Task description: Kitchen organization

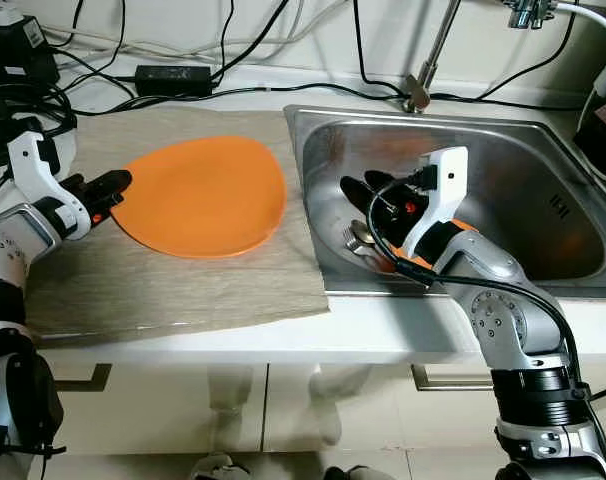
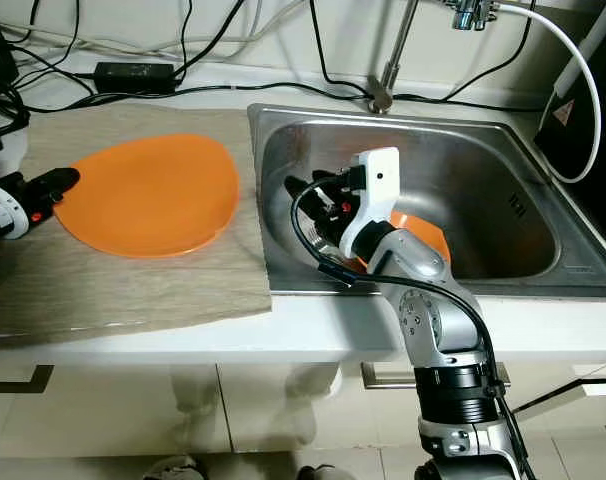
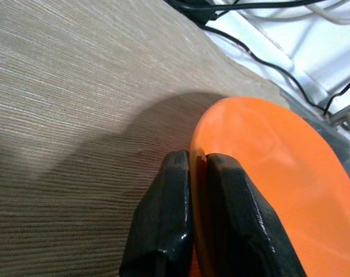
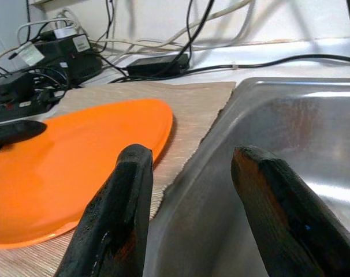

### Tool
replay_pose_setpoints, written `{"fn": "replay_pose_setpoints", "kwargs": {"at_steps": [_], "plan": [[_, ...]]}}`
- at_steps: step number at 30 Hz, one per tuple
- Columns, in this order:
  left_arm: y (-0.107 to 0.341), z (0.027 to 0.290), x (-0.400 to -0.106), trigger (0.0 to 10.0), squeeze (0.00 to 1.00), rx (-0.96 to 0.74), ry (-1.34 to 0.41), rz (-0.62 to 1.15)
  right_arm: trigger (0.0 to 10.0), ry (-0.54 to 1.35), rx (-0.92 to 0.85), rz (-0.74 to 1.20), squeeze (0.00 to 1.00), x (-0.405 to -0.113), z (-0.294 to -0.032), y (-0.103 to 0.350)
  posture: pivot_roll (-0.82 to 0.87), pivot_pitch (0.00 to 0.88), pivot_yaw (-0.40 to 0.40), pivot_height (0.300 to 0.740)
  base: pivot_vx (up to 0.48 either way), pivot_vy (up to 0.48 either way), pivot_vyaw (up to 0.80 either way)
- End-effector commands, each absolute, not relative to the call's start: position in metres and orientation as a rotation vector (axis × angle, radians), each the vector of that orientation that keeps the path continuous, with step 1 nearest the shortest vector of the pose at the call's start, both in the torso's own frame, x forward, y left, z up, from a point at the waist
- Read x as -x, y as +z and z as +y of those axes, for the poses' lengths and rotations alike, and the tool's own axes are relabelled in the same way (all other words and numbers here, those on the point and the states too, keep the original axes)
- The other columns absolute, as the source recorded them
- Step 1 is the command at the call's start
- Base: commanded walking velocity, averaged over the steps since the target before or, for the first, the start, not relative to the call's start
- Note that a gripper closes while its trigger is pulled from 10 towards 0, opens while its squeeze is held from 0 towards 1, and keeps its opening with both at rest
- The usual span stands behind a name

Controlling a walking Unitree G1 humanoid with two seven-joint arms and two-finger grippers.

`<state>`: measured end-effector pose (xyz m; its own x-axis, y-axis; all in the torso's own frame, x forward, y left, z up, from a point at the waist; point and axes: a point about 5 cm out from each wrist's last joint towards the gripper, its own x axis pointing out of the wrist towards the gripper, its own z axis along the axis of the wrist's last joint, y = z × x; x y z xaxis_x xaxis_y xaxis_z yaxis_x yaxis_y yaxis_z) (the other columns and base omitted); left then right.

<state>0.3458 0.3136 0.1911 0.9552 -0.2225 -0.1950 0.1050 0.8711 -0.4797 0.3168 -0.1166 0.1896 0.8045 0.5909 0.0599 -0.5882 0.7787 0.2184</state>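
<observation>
At frame left, the left pincer (image 1: 111, 186) is clamped on the orange plate's (image 1: 205, 194) rim; the right pincer (image 4: 189, 173) gapes empty above the sink (image 1: 543, 150).

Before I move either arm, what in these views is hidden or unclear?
- Orange item in the sink: mostly behind the right arm, eye views.
- Spoon: partly covered by the right end effector.
- Orange plate rim under the left end effector: hidden by its fingers.
</observation>
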Motion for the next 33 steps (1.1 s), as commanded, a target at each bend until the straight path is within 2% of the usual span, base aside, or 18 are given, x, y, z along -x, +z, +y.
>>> {"fn": "replay_pose_setpoints", "kwargs": {"at_steps": [1, 7, 8, 12, 14, 15, 16, 17, 18, 23, 33], "plan": [[0.184, 0.314, -0.344, 0.0, 0.0, 0.499, -0.146, 0.287, 10.0, 0.61, -0.222, -0.016, 0.0, -0.32, -0.122, 0.197, 0.06, 0.027, -0.08, 0.74, 0.0, 0.0, 0.0], [0.206, 0.317, -0.347, 0.0, 0.0, 0.665, -0.148, 0.137, 10.0, 0.584, -0.276, -0.033, 0.0, -0.324, -0.126, 0.203, 0.05, 0.023, -0.089, 0.74, 0.0, 0.0, 0.0], [0.217, 0.316, -0.348, 0.0, 0.0, 0.711, -0.169, 0.067, 10.0, 0.567, -0.311, -0.049, 0.0, -0.327, -0.128, 0.208, 0.05, 0.023, -0.09, 0.74, 0.0, 0.0, 0.0], [0.223, 0.301, -0.351, 0.0, 0.0, 0.673, -0.233, 0.052, 10.0, 0.533, -0.355, -0.058, 0.0, -0.333, -0.131, 0.213, 0.05, 0.022, -0.091, 0.74, 0.0, 0.0, 0.0], [0.228, 0.29, -0.354, 0.0, 0.0, 0.706, -0.266, 0.043, 10.0, 0.535, -0.405, -0.061, 0.0, -0.335, -0.132, 0.215, 0.05, 0.023, -0.091, 0.74, 0.0, 0.0, 0.0], [0.234, 0.281, -0.357, 0.0, 0.0, 0.744, -0.298, 0.024, 10.0, 0.537, -0.436, -0.064, 0.33, -0.336, -0.131, 0.218, 0.05, 0.023, -0.091, 0.74, 0.0, 0.0, 0.0], [0.234, 0.281, -0.357, 0.0, 0.0, 0.744, -0.298, 0.024, 10.0, 0.537, -0.436, -0.064, 0.33, -0.336, -0.131, 0.218, 0.05, 0.023, -0.091, 0.74, 0.0, 0.0, 0.0], [0.238, 0.275, -0.358, 0.0, 0.0, 0.764, -0.322, 0.013, 10.0, 0.543, -0.451, -0.061, 1.0, -0.336, -0.131, 0.219, 0.05, 0.021, -0.092, 0.74, 0.0, 0.0, 0.0], [0.245, 0.264, -0.36, 0.0, 0.0, 0.793, -0.364, 0.001, 10.0, 0.561, -0.486, -0.059, 1.0, -0.337, -0.129, 0.221, 0.05, 0.022, -0.093, 0.74, 0.0, 0.0, 0.0], [0.25, 0.252, -0.363, 0.0, 0.0, 0.781, -0.385, -0.006, 10.0, 0.58, -0.515, -0.043, 1.0, -0.337, -0.128, 0.221, 0.04, 0.023, -0.092, 0.74, 0.0, 0.0, 0.0], [0.261, 0.25, -0.365, 0.0, 0.0, 0.81, -0.389, -0.039, 10.0, 0.657, -0.645, 0.017, 1.0, -0.328, -0.133, 0.217, 0.04, 0.022, -0.092, 0.74, 0.0, 0.0, 0.0]]}}
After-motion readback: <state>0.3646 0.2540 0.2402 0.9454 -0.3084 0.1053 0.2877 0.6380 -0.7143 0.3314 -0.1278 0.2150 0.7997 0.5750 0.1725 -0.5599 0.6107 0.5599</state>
